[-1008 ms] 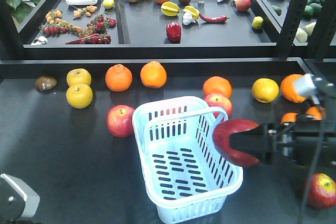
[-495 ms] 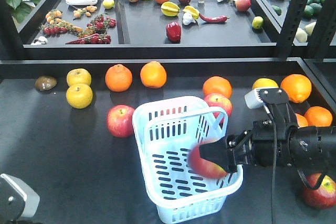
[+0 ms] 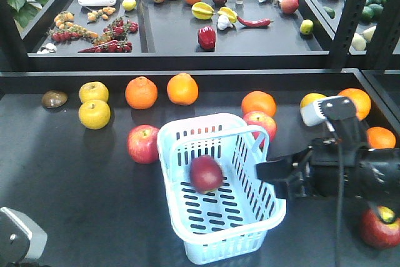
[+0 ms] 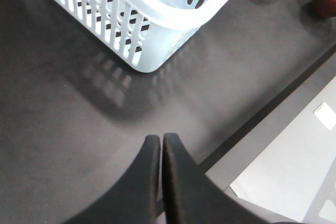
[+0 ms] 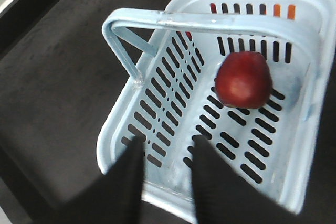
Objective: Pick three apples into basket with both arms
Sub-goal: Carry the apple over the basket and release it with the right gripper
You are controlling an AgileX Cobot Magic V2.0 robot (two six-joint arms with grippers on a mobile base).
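Observation:
A deep-red apple (image 3: 206, 174) lies blurred on the floor of the pale-blue basket (image 3: 167, 154); the right wrist view shows the same apple (image 5: 243, 80) inside the basket (image 5: 124, 35). My right gripper (image 3: 270, 178) stands open and empty at the basket's right rim, its fingers (image 5: 135, 153) over the near wall. Other apples rest on the table: one left of the basket (image 3: 144, 144), one behind it (image 3: 261, 122), one at the lower right (image 3: 380, 226). My left gripper (image 4: 160, 139) is shut on nothing, low over the table near a basket corner (image 4: 157, 24).
Oranges (image 3: 141, 92) and yellow fruits (image 3: 94, 114) line the table behind the basket. A raised shelf (image 3: 187, 60) of mixed produce runs along the back. A black post (image 3: 350, 17) stands at the right. The table's front edge (image 4: 262, 111) shows in the left wrist view.
My right gripper opened and let go of the apple, which dropped into the basket and moved toward its left side. The right arm drew back slightly to the right.

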